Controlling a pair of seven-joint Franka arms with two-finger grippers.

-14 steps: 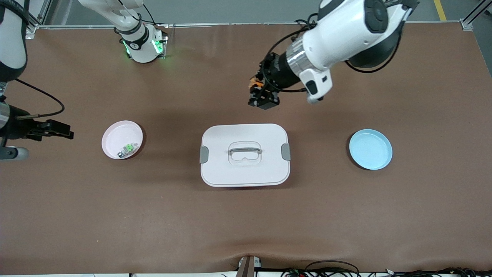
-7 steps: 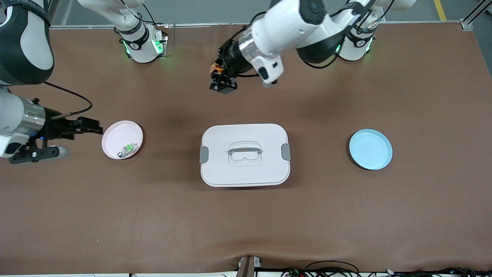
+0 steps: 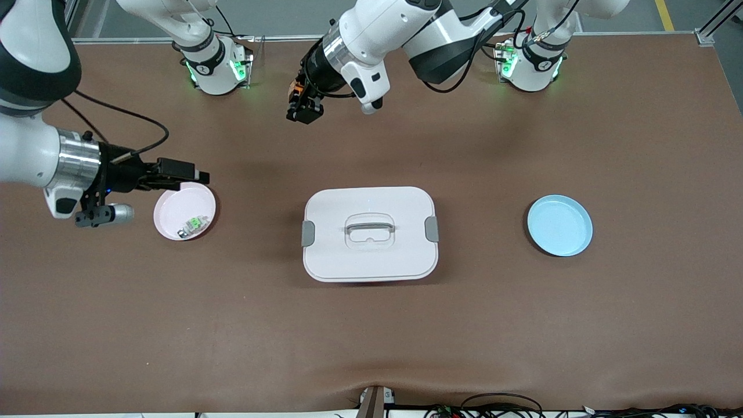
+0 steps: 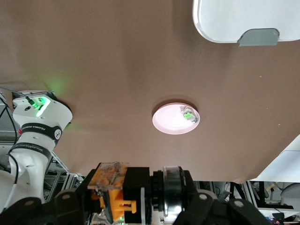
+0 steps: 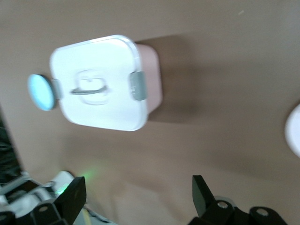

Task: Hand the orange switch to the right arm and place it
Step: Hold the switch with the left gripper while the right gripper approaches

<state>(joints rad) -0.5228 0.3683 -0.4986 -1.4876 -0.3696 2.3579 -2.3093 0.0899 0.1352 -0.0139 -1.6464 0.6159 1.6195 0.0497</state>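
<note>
The orange switch (image 3: 296,92) is a tiny orange-and-black part, and my left gripper (image 3: 302,109) is shut on it in the air over the bare table near the robots' bases. The left wrist view shows the orange switch (image 4: 114,187) clamped between the fingers of the left gripper (image 4: 136,199), with its black barrel and silver ring lying sideways. My right gripper (image 3: 187,175) hangs open and empty over the rim of the pink plate (image 3: 174,208). In the right wrist view the right gripper (image 5: 136,197) has only table between its fingers (image 5: 202,193).
A small green-and-silver part (image 3: 194,224) lies in the pink plate. A white lidded box (image 3: 370,233) with grey clips stands mid-table. A blue plate (image 3: 559,225) sits toward the left arm's end. The right arm's base (image 3: 216,65) stands beside the left gripper.
The left arm has swung the switch toward the right arm's end of the table, closer to the bases. The right gripper has travelled in from the table's end to the pink plate's rim.
</note>
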